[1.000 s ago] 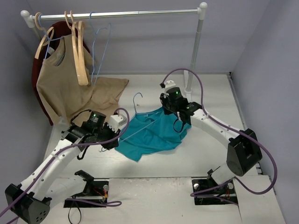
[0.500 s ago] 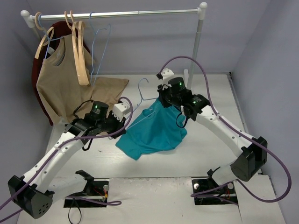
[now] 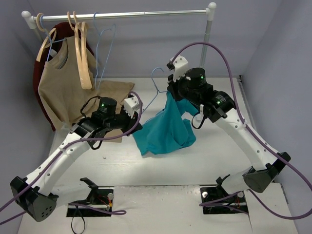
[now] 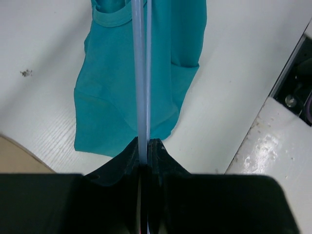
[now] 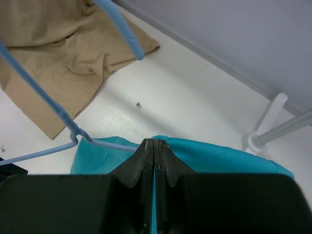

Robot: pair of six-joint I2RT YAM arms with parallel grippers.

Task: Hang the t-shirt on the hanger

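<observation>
From above, the shirt (image 3: 163, 131) hangs between both arms over the desk (image 3: 219, 141). Left wrist: the left jaws are clenched on the hanger (image 4: 142, 97) wire, with the shirt draped along it beyond. Right wrist: the right jaws are pinched tight on the shirt's edge, with the hanger just to the left.

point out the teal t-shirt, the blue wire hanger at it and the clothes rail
t-shirt (image 3: 168, 131), top view, middle of the hanging cloth
hanger (image 4: 139, 73), left wrist view, its straight wire
clothes rail (image 3: 146, 13), top view, middle of the bar
</observation>
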